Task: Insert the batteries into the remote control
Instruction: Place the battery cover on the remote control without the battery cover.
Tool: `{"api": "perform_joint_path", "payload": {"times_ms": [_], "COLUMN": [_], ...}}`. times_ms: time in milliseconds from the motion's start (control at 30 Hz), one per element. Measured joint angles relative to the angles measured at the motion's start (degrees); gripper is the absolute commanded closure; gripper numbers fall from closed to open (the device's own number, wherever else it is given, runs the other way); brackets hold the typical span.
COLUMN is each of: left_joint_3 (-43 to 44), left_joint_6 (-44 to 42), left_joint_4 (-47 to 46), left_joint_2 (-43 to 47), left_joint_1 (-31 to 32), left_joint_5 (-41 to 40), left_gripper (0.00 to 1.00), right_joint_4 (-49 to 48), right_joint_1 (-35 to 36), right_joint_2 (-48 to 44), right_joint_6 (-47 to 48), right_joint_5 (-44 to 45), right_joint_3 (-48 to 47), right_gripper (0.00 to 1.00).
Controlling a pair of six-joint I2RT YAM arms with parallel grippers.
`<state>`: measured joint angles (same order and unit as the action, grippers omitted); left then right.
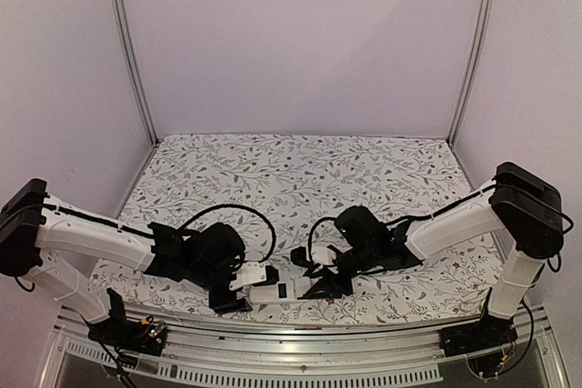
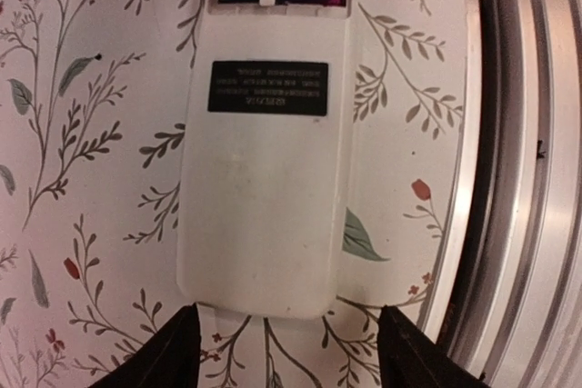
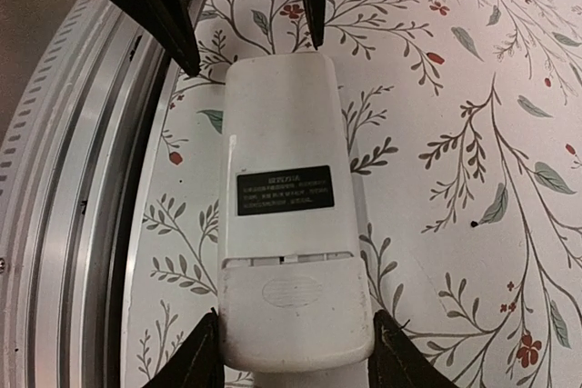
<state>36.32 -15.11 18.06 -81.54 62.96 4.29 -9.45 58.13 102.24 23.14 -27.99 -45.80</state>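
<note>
You have the remote control (image 2: 264, 188) lying face down on the floral tablecloth (image 3: 455, 88). Its white back is up and it sits close to the near edge of the table, running alongside the metal rail (image 2: 518, 179). A black label (image 2: 268, 88) sits across the middle of the back. The battery cover (image 3: 296, 302) is on the end toward your right arm. In the left wrist view a thin dark slit with a trace of magenta shows where the cover meets the body.

Your right gripper (image 3: 294, 324) straddles that cover end. Its two fingers (image 3: 195, 356) sit against the cover's two long sides and hold it between them.

Your left gripper (image 2: 286, 315) is at the opposite, rounded end. Its fingers (image 2: 168, 352) are spread wider than the remote, with the tips just beyond that end and bare cloth showing between one tip and the body.

From above, both arms reach inward and meet low over the remote, the left from the left side and the right from the right.
</note>
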Motion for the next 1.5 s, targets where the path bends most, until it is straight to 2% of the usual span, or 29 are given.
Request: {"api": "perform_joint_path", "payload": {"times_ms": [333, 933, 1500], "left_joint_3": [0.0, 0.0, 0.0], "left_joint_6": [-0.3, -0.5, -0.6], "left_joint_4": [0.3, 0.7, 0.7], "left_joint_2": [0.0, 0.3, 0.3], "left_joint_1": [0.0, -0.1, -0.1], "left_joint_5": [1.4, 2.7, 2.8], "left_gripper": [0.41, 0.43, 0.44], "right_joint_4": [0.3, 2.6, 8.4], "right_joint_1": [0.0, 1.0, 1.1], "right_joint_2": [0.3, 1.7, -1.7], "right_joint_6": [-0.3, 0.4, 2.4], "right_joint_5": [0.4, 2.2, 4.8], "right_joint_3": [0.0, -2.7, -2.7], "right_gripper": [0.86, 0.84, 0.84]}}
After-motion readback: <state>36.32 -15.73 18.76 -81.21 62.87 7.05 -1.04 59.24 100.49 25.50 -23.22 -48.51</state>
